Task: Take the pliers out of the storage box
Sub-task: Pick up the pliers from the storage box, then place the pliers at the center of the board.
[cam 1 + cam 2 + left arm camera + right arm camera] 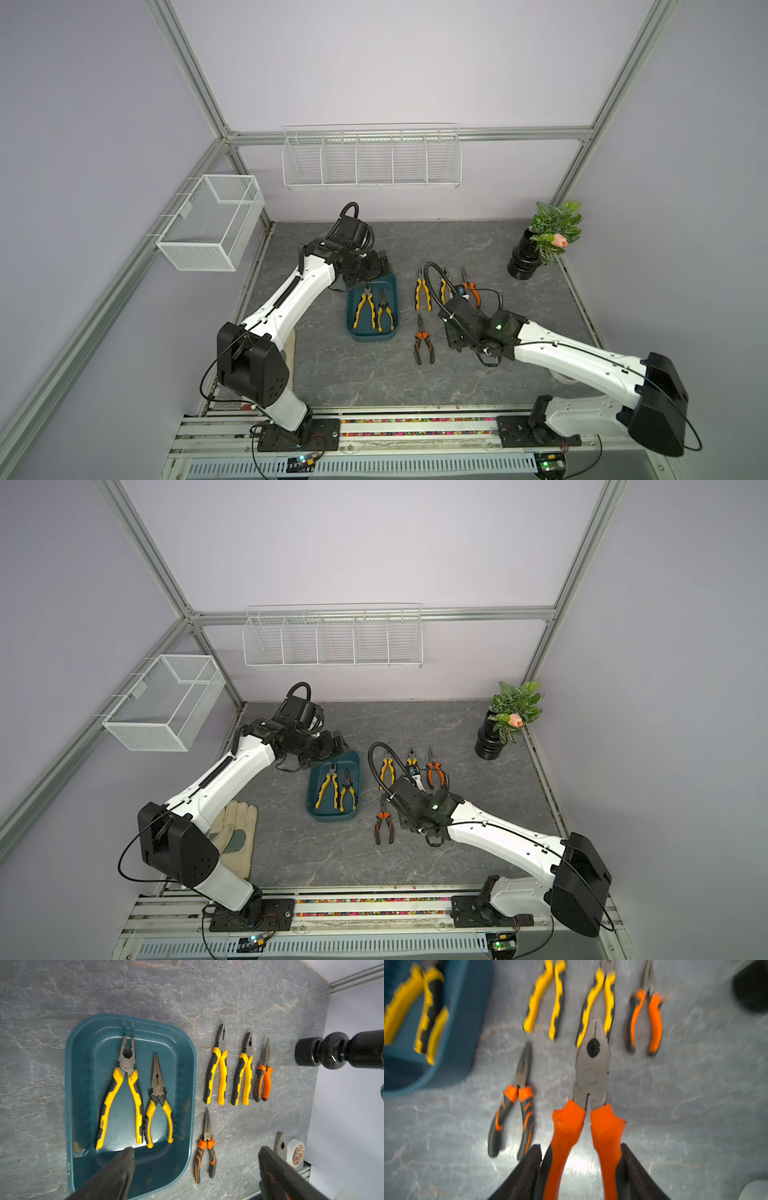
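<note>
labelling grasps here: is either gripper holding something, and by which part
The right gripper holds the orange-handled pliers by both handles, one jaw pressed on the outside of each. The left gripper is open and holds nothing.

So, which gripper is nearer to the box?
Left. The left gripper hangs open over the far rim of the box. The right gripper is apart from it, above the table, shut on orange pliers.

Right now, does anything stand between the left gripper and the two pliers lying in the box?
Nothing visible does. The left gripper hangs open above the box. The big yellow pliers and the yellow needle-nose lie bare on its floor, side by side. The right gripper, shut on orange pliers, is off to the side.
</note>
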Tool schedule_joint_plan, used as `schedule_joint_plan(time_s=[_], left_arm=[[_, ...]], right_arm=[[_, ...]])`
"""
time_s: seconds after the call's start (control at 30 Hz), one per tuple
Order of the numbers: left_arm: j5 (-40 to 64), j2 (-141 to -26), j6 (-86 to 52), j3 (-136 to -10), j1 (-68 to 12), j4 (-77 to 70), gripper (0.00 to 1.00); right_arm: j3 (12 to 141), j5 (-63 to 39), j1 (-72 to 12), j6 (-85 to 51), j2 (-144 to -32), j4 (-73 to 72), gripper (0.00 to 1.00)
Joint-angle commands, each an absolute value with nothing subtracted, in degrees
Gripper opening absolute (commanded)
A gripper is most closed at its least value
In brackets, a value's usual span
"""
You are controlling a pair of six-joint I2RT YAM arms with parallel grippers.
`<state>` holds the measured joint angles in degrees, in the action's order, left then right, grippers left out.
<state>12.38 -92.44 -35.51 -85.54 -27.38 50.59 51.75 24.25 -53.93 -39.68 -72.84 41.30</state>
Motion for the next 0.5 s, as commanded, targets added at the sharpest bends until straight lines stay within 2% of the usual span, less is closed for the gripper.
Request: schedule_joint_plan(time_s=[0.0, 0.27, 0.47], left_arm=[[10.6, -90.6, -35.7, -84.1, -27.4, 47.6, 0.94], [10.9, -89.2, -35.8, -82.5, -27.3, 47.6, 0.93], [10.6, -88.2, -35.7, -82.0, -27.4, 48.2, 0.93]], right_arm=[[48.6, 18.3, -52.2, -46.7, -71.0, 39.7, 0.07], [47.3, 11.1, -48.3, -49.1, -79.5, 34.4, 0.06], [46.8, 10.0, -47.3, -49.2, -82.7, 31.4, 0.06]])
